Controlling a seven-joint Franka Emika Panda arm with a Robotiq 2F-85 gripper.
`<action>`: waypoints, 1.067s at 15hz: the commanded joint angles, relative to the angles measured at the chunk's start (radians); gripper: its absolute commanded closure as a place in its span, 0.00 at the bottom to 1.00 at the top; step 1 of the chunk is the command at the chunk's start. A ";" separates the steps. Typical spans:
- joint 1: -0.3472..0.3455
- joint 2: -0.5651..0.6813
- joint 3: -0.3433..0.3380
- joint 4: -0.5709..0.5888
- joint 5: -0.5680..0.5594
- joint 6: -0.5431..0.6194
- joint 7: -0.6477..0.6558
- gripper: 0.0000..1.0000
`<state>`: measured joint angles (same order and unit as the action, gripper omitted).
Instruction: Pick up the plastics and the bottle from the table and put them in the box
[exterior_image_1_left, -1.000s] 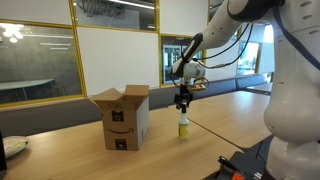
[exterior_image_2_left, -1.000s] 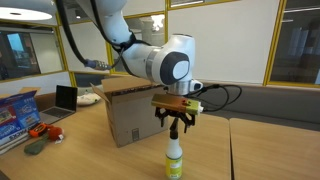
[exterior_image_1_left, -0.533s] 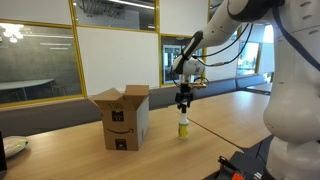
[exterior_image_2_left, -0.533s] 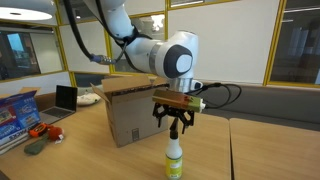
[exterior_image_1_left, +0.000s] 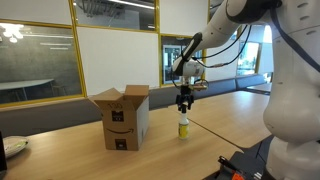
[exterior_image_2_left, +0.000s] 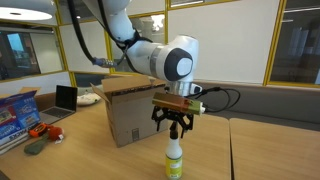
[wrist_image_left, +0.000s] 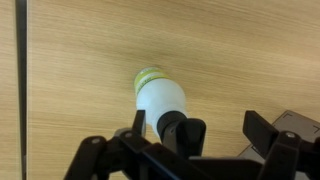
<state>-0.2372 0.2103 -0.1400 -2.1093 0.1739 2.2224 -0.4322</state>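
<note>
Table (exterior_image_1_left: 225, 115) of light-brown wood runs long across both exterior views (exterior_image_2_left: 250, 150) and fills the wrist view (wrist_image_left: 80, 60) with pale grain and one straight seam. Above it the white arm (exterior_image_2_left: 165, 62) reaches out and bends down, its wrist pointing straight at the tabletop; in an exterior view it shows as a darker, slimmer shape against the windows (exterior_image_1_left: 188, 58).

Next in size is the box (exterior_image_1_left: 125, 118), brown cardboard standing on the table with its top flaps raised and a black curved-arrow logo and a tape strip on the side facing the camera. It shows from another corner in an exterior view (exterior_image_2_left: 128, 118), behind the wrist and to the left of it.

At the far left edge of the table, well apart from the box, lie a laptop (exterior_image_2_left: 65, 97) and a blue packet (exterior_image_2_left: 15, 110).

The gripper (exterior_image_2_left: 175, 130) hangs directly over the bottle (exterior_image_2_left: 174, 160), jaws spread wide and holding nothing (exterior_image_1_left: 183, 103). In the wrist view its dark fingers (wrist_image_left: 100, 160) stand off to either side of the black top, with clear wood showing between.

The bottle (exterior_image_1_left: 183, 126) stands upright on the table, near the box but not touching it. From above it is a pale body with a yellowish base (wrist_image_left: 160, 100).
</note>
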 joint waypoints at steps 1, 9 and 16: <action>-0.010 0.025 0.007 0.030 0.017 -0.015 -0.018 0.00; -0.003 0.054 0.001 0.042 -0.019 0.040 0.024 0.00; -0.004 0.060 0.002 0.033 -0.032 0.075 0.029 0.34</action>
<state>-0.2372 0.2637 -0.1412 -2.0911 0.1639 2.2790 -0.4228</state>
